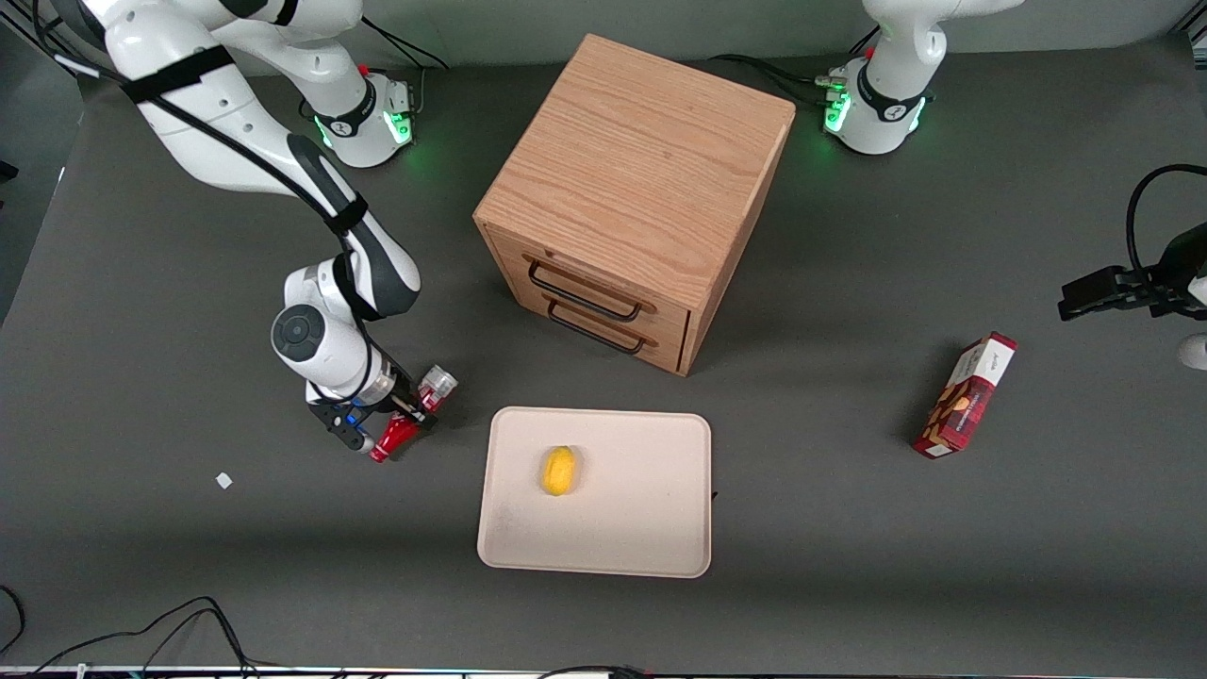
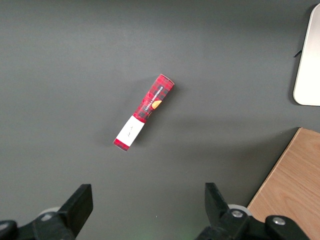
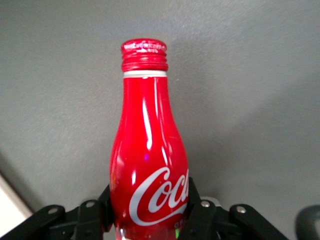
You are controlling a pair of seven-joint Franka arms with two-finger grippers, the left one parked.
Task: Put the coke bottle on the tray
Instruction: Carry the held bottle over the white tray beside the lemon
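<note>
— Where is the working arm reaching?
— It is bending down low over the bench, wrist pointing almost straight down.
— And the tool [image 1: 401, 422]?
— Its fingers [image 3: 197, 215] are pressing on both sides of the coke bottle [image 3: 149, 165], gripping the body.

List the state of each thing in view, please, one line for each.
Gripper: shut on the bottle, beside the tray.
Bottle: capped, held, not on the tray.
Tray: flat on the table, holds a lemon.
Drawers: both closed.
Box: closed, on the table toward the parked arm's end.
</note>
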